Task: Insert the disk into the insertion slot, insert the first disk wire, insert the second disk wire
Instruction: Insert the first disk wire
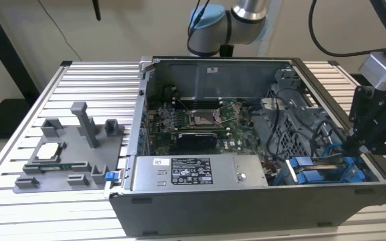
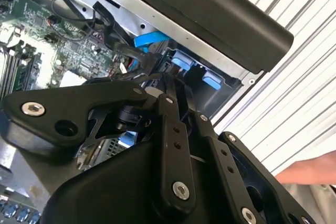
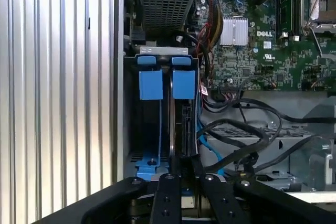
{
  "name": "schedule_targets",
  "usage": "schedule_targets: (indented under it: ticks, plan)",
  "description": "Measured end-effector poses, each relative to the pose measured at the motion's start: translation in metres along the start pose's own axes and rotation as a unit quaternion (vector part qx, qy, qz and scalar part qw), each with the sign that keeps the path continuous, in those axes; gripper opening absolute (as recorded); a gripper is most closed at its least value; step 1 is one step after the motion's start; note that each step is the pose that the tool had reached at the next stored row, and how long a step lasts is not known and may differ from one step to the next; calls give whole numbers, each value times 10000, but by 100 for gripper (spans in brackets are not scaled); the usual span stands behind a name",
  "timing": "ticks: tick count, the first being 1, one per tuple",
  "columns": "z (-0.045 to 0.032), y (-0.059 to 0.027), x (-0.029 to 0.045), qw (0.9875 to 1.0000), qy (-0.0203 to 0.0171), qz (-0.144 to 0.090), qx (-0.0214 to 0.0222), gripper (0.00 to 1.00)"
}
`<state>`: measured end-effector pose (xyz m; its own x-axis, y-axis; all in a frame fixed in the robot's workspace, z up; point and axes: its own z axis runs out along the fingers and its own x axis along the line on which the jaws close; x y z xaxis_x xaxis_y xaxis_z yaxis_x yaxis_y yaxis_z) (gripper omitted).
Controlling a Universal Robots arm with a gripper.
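Ribbed metal worktop carries the open computer case. Your claw hangs at the drive cage; you cannot tell its width. Beyond it, the disk seems seated in the slot, with the motherboard farther off.

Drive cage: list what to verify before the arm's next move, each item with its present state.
1. Black gripper at the grey metal drive cage: ok, it hangs directly at the cage mouth.
2. Two blue plastic tabs at the mouth unblocked: ok, side by side.
3. Silver-grey disk seated in the cage: cannot tell, the bays are dark.
4. Thin blue wire plugged in: cannot tell; it runs beside the cage.
5. Black cables off the cage mouth: ok, they loop beside it.
6. Workspace free of people: not ok, a person's hand shows against the ribbed aluminium table.
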<state>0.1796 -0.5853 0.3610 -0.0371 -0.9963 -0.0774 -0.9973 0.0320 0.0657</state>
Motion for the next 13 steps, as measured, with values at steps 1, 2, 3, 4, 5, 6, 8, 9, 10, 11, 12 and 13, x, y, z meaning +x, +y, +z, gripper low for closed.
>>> schedule_targets:
  ticks: [1, 2, 3, 4, 5, 6, 8, 9, 10, 11, 12, 13]
  plan:
    - [5, 4, 0, 10000, -3, 42, 3, 0]
    - [9, 8, 0, 10000, -5, 85, 6, 0]
    - [13, 15, 0, 9999, -6, 122, 9, 0]
    - [17, 28, -1, 9999, -7, 150, 11, 0]
    - [24, 45, -2, 9999, -7, 169, 13, 0]
    - [31, 63, -3, 9998, -9, 187, 14, 0]
    - [43, 101, -5, 9997, -11, 227, 17, 0]
    - [49, 116, -7, 9997, -12, 247, 18, 0]
    - [57, 127, -12, 9997, -13, 263, 19, 0]
    - [67, 128, -20, 9996, -13, 268, 7, 0]
    - [74, 128, -27, 9996, -12, 269, -7, 0]
    - [83, 129, -33, 9996, -11, 271, -16, 0]
